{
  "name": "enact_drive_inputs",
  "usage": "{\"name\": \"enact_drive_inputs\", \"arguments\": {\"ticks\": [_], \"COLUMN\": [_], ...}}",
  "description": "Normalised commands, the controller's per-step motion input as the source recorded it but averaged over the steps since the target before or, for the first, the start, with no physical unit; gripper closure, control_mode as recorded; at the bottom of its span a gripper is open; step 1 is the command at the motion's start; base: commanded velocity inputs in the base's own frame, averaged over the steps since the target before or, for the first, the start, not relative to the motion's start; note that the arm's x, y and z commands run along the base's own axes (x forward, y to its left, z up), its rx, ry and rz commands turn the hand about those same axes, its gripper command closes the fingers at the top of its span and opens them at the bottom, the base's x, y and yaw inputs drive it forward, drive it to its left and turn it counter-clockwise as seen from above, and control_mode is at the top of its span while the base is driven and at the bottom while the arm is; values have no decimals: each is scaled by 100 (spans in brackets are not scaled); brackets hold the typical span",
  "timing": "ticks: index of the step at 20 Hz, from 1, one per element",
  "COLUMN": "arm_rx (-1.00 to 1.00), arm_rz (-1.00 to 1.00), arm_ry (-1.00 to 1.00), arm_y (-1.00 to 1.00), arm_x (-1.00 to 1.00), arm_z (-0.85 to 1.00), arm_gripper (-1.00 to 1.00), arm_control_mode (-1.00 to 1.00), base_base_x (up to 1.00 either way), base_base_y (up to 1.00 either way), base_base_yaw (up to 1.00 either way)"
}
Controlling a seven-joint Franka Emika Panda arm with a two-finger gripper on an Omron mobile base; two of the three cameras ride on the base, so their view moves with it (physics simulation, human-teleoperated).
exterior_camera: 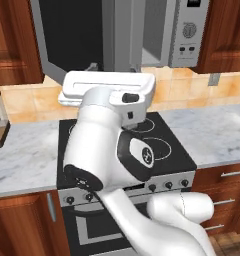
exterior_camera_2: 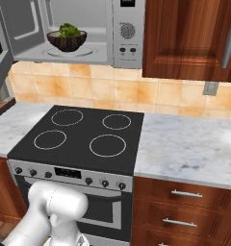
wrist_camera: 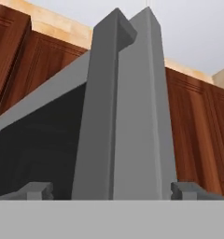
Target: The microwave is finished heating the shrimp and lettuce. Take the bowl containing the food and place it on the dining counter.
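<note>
Microwave [exterior_camera_2: 79, 33] door [wrist_camera: 123, 116] stands swung open, and the steel box hangs above the stove [exterior_camera_2: 83, 132], set among reddish-brown wall cabinets [exterior_camera_2: 185, 38]. In the right base view the cavity is lit and open to sight: the dark brown bowl [exterior_camera_2: 67, 41] sits on the microwave's floor, near the middle and a little toward the hinge side, upright. Bright green lettuce [exterior_camera_2: 69, 30] heaps above its rim; the shrimp are too small to make out. The button panel [exterior_camera_2: 128, 33] lies just to the right of the cavity.

In the hand view the hand [wrist_camera: 111, 190] is raised close to the open door, with the door's grey edge running up between its two fingertips [wrist_camera: 37, 190]. The fingertips stand wide apart, one on each side of that edge, and whether either one touches it cannot be told. The door's dark glass face falls away to the left of the edge, and wood cabinet fronts show behind on both sides.

In the left base view the white arm [exterior_camera: 107, 145] rises over the stove's black top and reaches up toward the door's lower edge. Marble tabletop [exterior_camera_2: 185, 149] runs on both sides of the stove, below the tan tile backsplash [exterior_camera_2: 112, 86].
</note>
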Motion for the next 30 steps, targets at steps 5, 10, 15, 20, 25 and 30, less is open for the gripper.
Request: {"name": "enact_drive_inputs", "arguments": {"ticks": [5,10,15,20,25,30], "arm_rx": [1,20,38,49,44,51], "arm_rz": [0,8,26,31,43,57], "arm_ry": [-11,2,12,31,39,38], "arm_y": [-73,-97,-100,-83,-38,-1], "arm_x": [-100,-91,-15,18,46,41], "arm_z": [-22,0,0,-1,-10,-5], "arm_gripper": [-100,-100,-100,-100,-100,-100], "arm_control_mode": [-100,-100,-100,-100,-100,-100], "base_base_x": [0,0,0,0,0,0], "base_base_y": [0,0,0,0,0,0], "base_base_yaw": [0,0,0,0,0,0]}}
